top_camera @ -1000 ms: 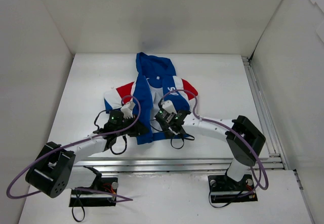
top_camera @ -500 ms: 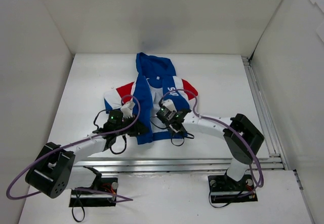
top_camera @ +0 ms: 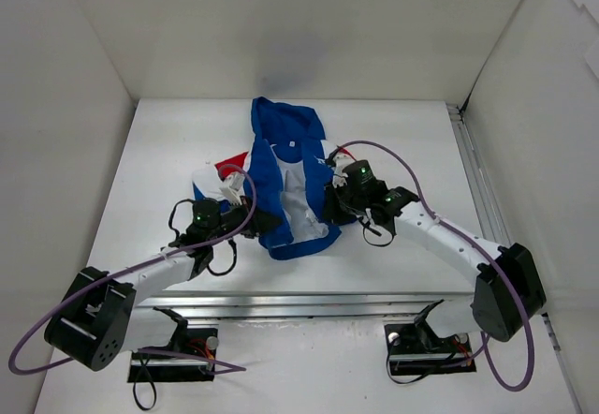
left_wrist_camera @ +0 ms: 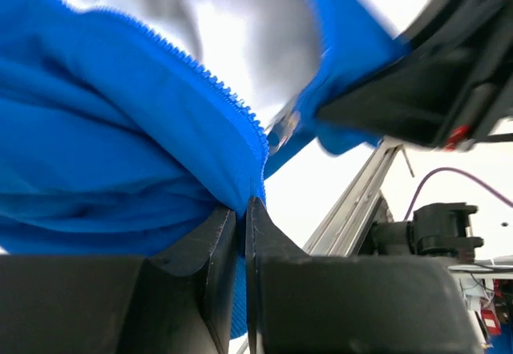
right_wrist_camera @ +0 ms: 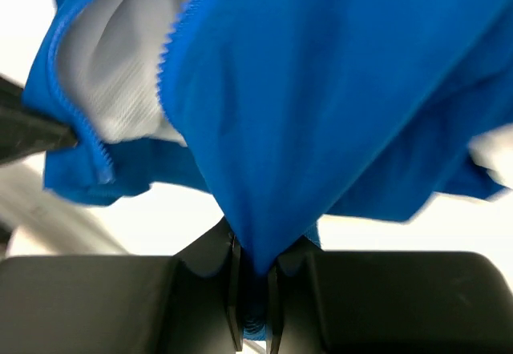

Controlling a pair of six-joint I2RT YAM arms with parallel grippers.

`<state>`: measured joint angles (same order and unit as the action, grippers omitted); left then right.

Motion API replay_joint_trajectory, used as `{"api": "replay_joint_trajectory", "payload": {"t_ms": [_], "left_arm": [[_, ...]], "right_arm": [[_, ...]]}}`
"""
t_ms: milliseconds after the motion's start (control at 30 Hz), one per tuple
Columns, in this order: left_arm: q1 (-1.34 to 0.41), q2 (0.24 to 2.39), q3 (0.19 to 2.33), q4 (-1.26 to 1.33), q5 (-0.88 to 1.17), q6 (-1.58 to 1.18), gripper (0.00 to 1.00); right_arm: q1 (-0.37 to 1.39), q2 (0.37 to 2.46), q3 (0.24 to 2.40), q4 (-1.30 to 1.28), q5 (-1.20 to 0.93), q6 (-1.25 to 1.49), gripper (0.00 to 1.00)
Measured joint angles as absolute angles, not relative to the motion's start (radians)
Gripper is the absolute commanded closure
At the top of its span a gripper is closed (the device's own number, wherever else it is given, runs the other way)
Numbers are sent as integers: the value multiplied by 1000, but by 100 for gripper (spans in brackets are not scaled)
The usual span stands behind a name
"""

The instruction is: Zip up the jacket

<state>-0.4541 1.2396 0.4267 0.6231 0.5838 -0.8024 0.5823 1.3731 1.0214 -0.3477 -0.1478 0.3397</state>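
Jacket (top_camera: 281,175) lies in the middle of the surface (top_camera: 412,152), hood toward the far wall, front spread open with white lining showing. My left end effector (left_wrist_camera: 242,207) is pinched tight on the left-hand front edge beside the zipper teeth (left_wrist_camera: 200,78), and my right end effector (right_wrist_camera: 252,259) is clamped on the opposite blue panel, apparently to tension both hems for alignment. Bare room lies all round; the right-hand rail (top_camera: 482,189) sits well apart

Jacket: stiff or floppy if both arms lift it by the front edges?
Likely floppy: the jacket folds and bunches where the left gripper and right gripper pinch it. Probably light, since small pinches hold it spread open. The zipper teeth curve, so that edge may sag unless kept taut.
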Motion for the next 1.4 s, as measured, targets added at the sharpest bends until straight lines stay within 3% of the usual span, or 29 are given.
{"api": "replay_joint_trajectory", "payload": {"t_ms": [333, 567, 800, 1000, 1400], "left_arm": [[-453, 1243, 470, 790, 596, -803, 100], [-452, 1213, 500, 783, 607, -740, 100], [-452, 1171, 528, 740, 618, -672, 100], [-445, 1171, 533, 700, 630, -647, 100], [-445, 1103, 533, 619, 605, -614, 97]], "right_arm": [[467, 1373, 969, -197, -547, 360, 100], [351, 1383, 810, 195, -855, 489, 100], [334, 1487, 809, 399, -985, 554, 100], [332, 1493, 887, 288, -987, 488, 99], [324, 1408, 909, 70, -911, 389, 87]]}}
